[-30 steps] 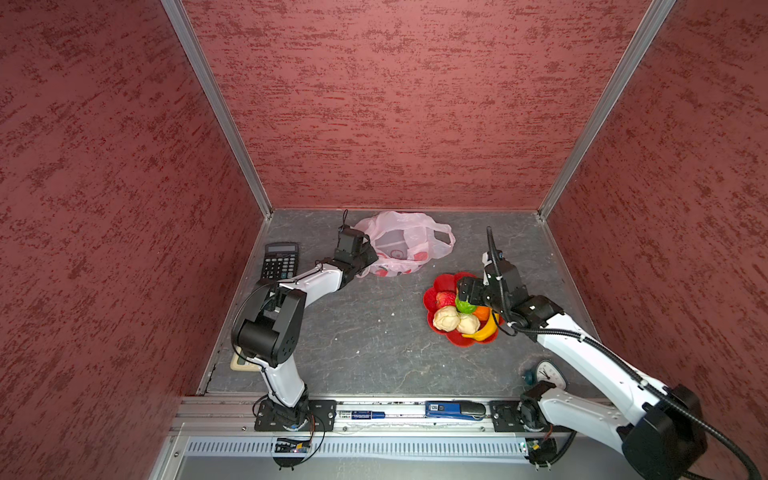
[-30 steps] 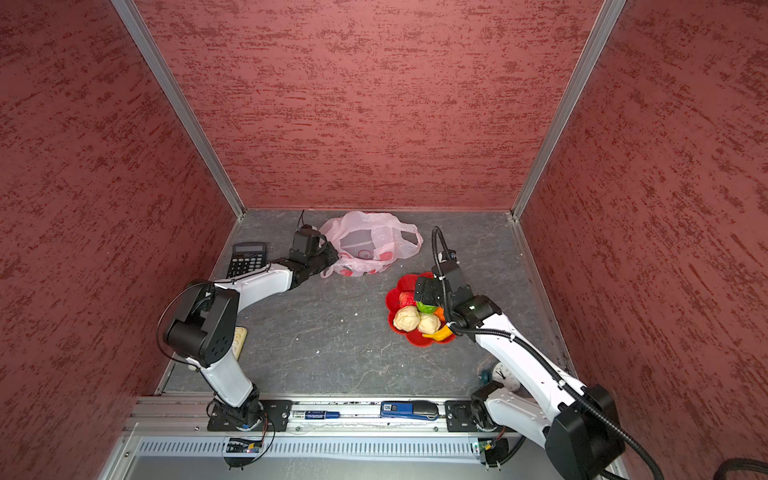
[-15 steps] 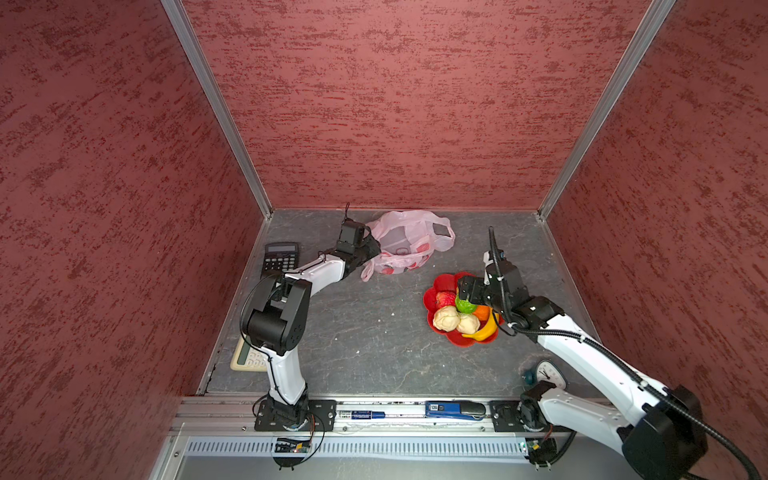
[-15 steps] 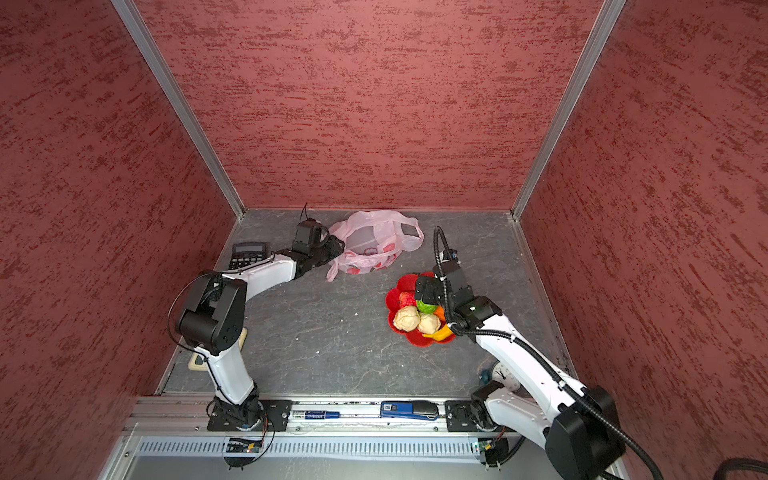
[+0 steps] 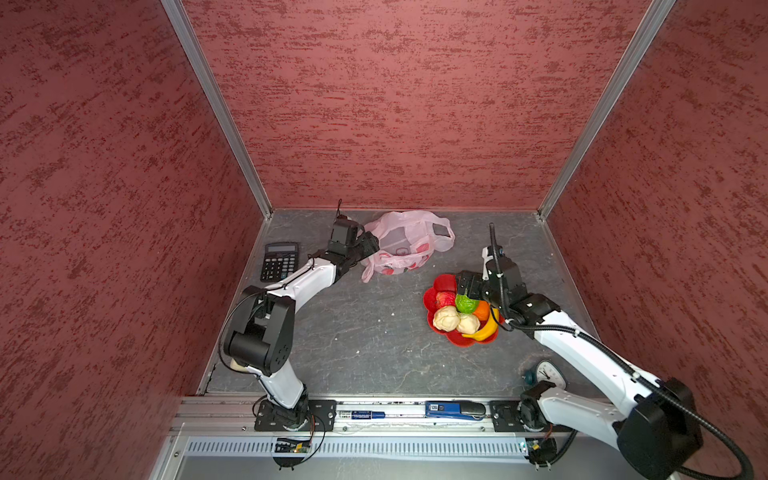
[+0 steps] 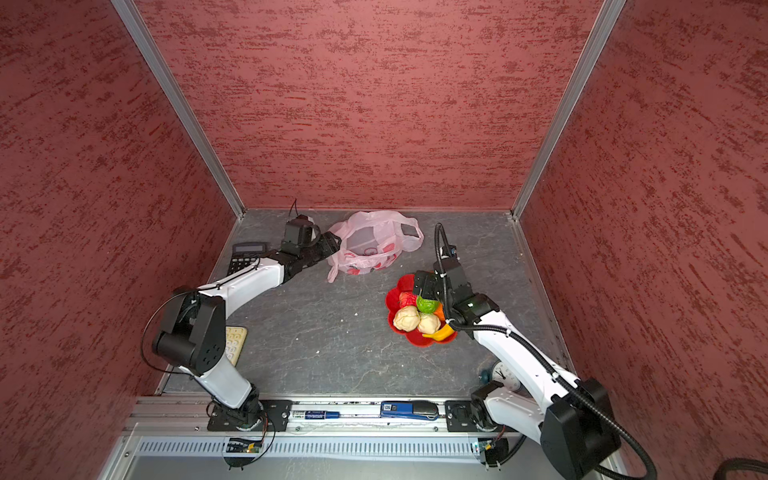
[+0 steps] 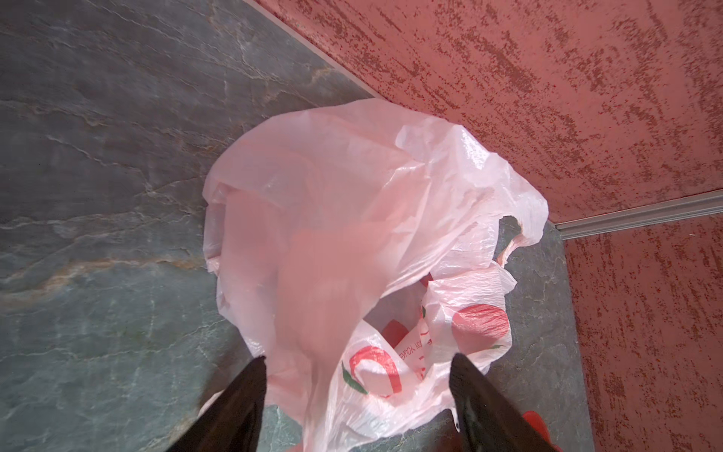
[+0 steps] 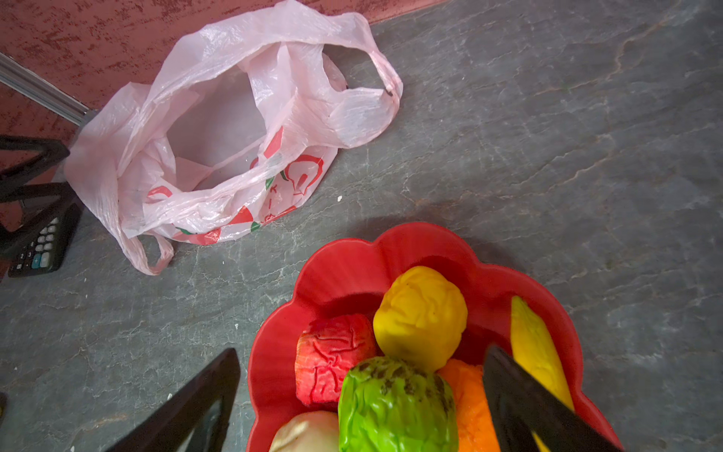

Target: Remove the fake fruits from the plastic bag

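Observation:
The pale-pink plastic bag (image 5: 405, 245) (image 6: 374, 245) lies crumpled by the back wall, its mouth gaping in the right wrist view (image 8: 234, 137); no fruit shows inside it. My left gripper (image 5: 370, 243) (image 7: 358, 358) is open at the bag's left edge, with loose film (image 7: 352, 235) lying between the spread fingers. The fake fruits sit in the red dish (image 5: 444, 282) (image 8: 352, 266): green ball (image 8: 395, 407), red one (image 8: 332, 356), yellow one (image 8: 420, 317), orange (image 8: 469, 399), banana (image 8: 536, 344), two cream lumps (image 5: 446, 319). My right gripper (image 5: 465, 286) (image 8: 360, 352) hangs open over the green ball.
A black calculator (image 5: 279, 262) lies left of the bag near the side wall. A small clock (image 5: 548, 372) stands by the right arm's base. A cream keypad-like piece (image 6: 235, 343) lies under the left arm. Red walls close in on three sides.
My left gripper has gone from shut to open and let go of the bag's edge; the bag has settled back down. The right arm has stayed over the dish.

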